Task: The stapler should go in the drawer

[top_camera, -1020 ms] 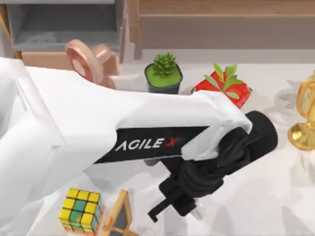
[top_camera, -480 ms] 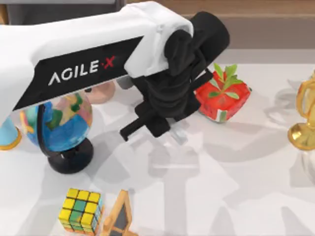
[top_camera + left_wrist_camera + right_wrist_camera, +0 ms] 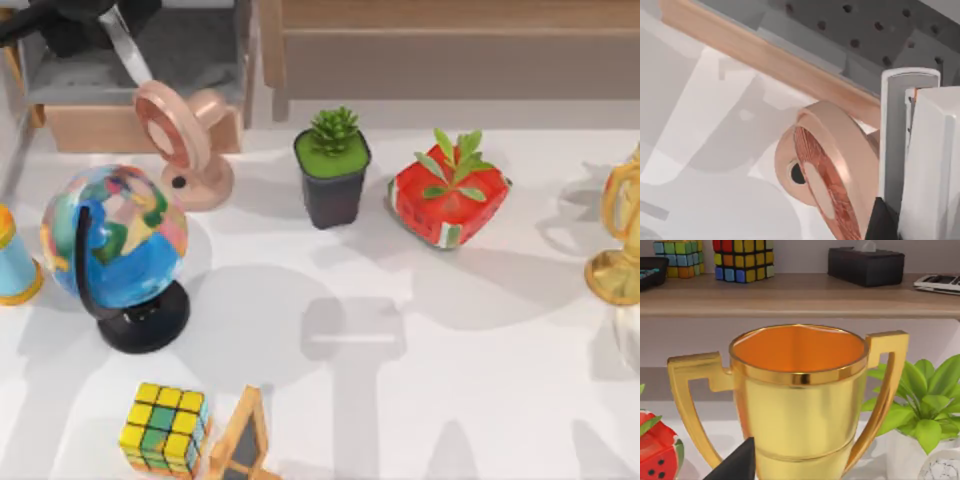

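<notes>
Grey-floored drawer — top view, at about 11 o'clock of the table, pulled open behind its tan wooden front. Left gripper hangs over it at the frame's upper edge, dark, with the stapler slanting down from it as a pale bar above the drawer floor; the fingers appear pinched on it, and it looks not yet let go. Just in front of the drawer at 5 o'clock from it: a copper desk fan. Further items: globe at 9 o'clock, potted succulent near centre, puzzle cube at 7 o'clock, gold trophy at 3 o'clock.

Left wrist view — stapler upright against a white finger, drawer front and desk fan beyond.

Right wrist view — right arm parked at the trophy; whether its fingers are spread cannot be told.

Status, judged: carry done; release into the drawer remains.
</notes>
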{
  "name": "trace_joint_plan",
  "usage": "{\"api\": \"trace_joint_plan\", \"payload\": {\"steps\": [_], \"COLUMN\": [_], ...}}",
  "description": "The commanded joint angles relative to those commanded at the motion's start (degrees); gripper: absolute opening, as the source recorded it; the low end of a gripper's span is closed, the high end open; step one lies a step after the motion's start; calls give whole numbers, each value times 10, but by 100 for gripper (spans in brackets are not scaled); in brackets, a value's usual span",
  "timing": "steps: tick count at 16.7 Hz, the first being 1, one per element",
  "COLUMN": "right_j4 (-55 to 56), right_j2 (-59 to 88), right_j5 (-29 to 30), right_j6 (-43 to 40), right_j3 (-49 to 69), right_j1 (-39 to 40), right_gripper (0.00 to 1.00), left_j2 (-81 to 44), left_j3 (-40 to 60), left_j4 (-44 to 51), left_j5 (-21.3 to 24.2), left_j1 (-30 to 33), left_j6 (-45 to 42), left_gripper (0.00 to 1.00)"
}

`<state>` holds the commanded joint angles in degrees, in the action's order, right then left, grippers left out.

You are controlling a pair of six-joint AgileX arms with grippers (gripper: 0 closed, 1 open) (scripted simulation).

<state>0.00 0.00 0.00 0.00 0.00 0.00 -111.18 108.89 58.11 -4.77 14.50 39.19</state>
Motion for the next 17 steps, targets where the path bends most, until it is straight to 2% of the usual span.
{"api": "trace_joint_plan", "payload": {"steps": [5,9,13,17], "right_j4": [0,0,0,0], "right_j2": [0,0,0,0], "right_j5": [0,0,0,0], "right_j6": [0,0,0,0], "right_j3": [0,0,0,0], "right_j1": [0,0,0,0], "right_gripper": [100,100,100,100], "left_j2": [-45,-127,-211,-245], "left_j3": [64,87,86,69], "left_j4": [2,-2,0,19], "left_j5": [37,69,95,105], "left_j1": [-188,-291,-344,-356], "left_j6": [-266,-447,-574,-626], "left_gripper": [0,0,0,0]}}
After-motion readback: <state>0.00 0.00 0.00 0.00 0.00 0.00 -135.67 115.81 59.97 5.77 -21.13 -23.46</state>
